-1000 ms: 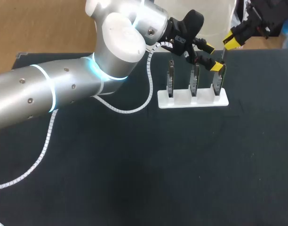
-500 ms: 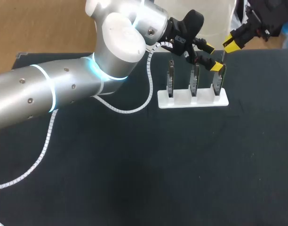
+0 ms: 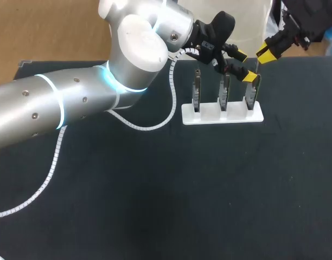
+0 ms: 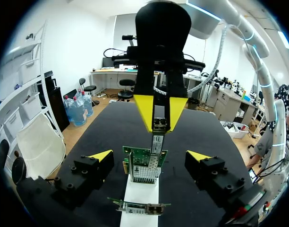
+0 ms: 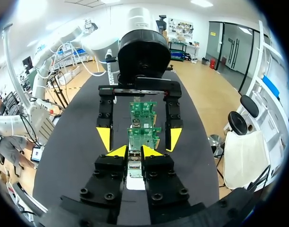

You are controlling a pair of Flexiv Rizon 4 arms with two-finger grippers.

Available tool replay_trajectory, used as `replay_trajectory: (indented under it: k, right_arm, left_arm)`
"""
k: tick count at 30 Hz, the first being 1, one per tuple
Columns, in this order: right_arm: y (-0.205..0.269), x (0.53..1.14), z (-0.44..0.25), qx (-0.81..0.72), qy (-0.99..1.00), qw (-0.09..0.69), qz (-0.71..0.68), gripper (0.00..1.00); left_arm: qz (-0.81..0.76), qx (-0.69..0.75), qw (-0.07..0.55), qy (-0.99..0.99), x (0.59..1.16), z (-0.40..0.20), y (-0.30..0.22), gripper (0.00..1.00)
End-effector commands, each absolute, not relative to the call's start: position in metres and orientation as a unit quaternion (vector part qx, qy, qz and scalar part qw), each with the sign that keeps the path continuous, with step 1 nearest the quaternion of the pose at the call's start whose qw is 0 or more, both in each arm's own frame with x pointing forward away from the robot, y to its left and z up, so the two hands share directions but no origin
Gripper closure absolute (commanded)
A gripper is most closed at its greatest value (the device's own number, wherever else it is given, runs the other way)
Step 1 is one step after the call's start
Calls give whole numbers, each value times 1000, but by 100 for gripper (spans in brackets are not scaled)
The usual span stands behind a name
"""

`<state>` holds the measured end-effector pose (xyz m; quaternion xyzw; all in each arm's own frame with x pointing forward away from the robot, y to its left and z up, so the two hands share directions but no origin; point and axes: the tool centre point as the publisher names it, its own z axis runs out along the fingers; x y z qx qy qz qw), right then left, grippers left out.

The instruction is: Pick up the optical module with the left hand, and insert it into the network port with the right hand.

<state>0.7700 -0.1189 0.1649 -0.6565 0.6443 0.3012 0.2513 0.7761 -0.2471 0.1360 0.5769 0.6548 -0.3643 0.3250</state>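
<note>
**Right gripper [image 3: 267,51] pinching optical module [image 4: 158,126] over rack**

Module: slim, silvery metal piece, held upright. Right gripper's yellow tips are pressed on it from both sides. It hangs right over the top edge of a green board [image 4: 144,161]; can't tell if they touch. In head view that spot is upper right of frame. Left gripper [image 3: 246,66] is spread wide, tips either side of that board, gripping nothing. Count: 1 module, 3 green boards upright in 1 white holder [image 3: 220,115], 2 grippers.
</note>
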Motion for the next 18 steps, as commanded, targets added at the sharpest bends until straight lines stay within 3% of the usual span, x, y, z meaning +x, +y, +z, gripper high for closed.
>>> replay_trajectory:
  k: [1,18]
  right_arm:
    - [-119,771,165,-658,643,251,302,0]
    - [-130,770,177,-659,630,264,315,0]
  left_arm:
    - [-364,577,323,656,776,137,-247,0]
    - [-364,577,323,656,776,137,-247,0]
